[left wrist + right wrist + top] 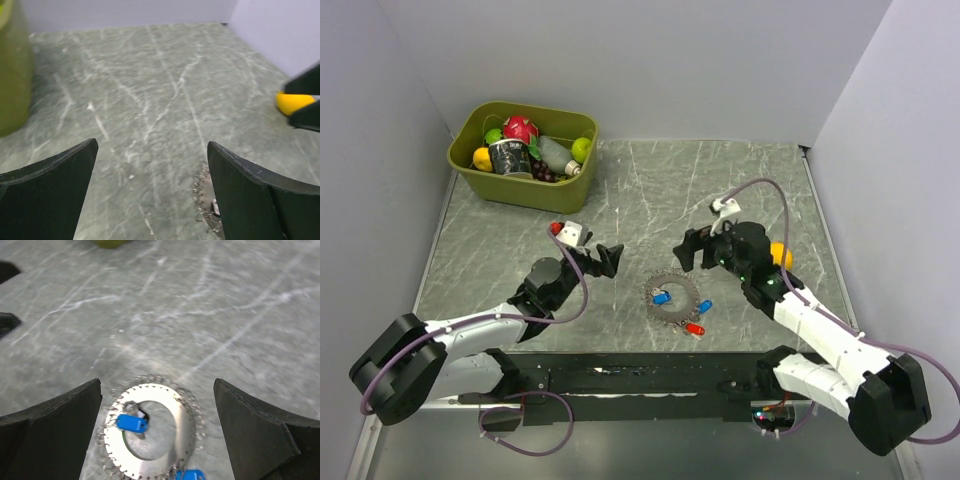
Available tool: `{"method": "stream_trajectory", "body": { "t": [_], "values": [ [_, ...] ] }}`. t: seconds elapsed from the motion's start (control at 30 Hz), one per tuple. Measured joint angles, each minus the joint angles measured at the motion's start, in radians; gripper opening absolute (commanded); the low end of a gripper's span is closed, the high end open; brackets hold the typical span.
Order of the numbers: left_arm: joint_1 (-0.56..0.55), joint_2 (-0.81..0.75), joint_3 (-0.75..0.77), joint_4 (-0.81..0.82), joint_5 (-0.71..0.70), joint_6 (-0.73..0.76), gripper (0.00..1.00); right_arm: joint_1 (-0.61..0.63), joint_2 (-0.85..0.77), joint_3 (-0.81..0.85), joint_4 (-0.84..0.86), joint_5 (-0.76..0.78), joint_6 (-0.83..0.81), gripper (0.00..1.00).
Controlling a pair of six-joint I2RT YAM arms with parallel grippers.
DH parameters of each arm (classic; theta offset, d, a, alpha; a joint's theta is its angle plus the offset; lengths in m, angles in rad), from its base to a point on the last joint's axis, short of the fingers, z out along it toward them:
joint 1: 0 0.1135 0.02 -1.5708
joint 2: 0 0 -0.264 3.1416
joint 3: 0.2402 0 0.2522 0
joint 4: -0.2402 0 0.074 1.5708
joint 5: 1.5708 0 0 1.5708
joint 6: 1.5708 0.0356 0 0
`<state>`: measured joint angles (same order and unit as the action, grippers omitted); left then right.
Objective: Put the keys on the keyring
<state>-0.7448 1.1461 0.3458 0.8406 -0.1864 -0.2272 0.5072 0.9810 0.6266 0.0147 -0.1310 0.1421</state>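
The keyring is a flat silver disc with a wide hole and small wire loops round its rim, lying at the table's front middle. One blue key rests across it. A second blue key and a red key lie at its right and front rim. My left gripper hovers open to the left of the disc, and my right gripper hovers open just behind it. In the right wrist view the keyring and blue key lie between my open right gripper's fingers. The left wrist view catches only the keyring's edge beside the open left gripper.
A green bin with fruit and a can stands at the back left. A yellow round object sits next to the right arm. Grey walls close the table's back and both sides.
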Motion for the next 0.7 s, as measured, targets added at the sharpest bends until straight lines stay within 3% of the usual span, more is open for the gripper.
{"method": "stream_trajectory", "body": {
  "t": [0.3,0.7],
  "values": [
    [0.023,0.088,0.043,-0.131,-0.196,-0.093,0.96,-0.089,-0.049,-0.038,-0.013,0.043,0.063,1.00],
    [0.085,0.133,0.127,-0.289,-0.270,-0.189,0.96,-0.190,-0.074,-0.066,-0.065,0.084,0.113,1.00]
  ]
}}
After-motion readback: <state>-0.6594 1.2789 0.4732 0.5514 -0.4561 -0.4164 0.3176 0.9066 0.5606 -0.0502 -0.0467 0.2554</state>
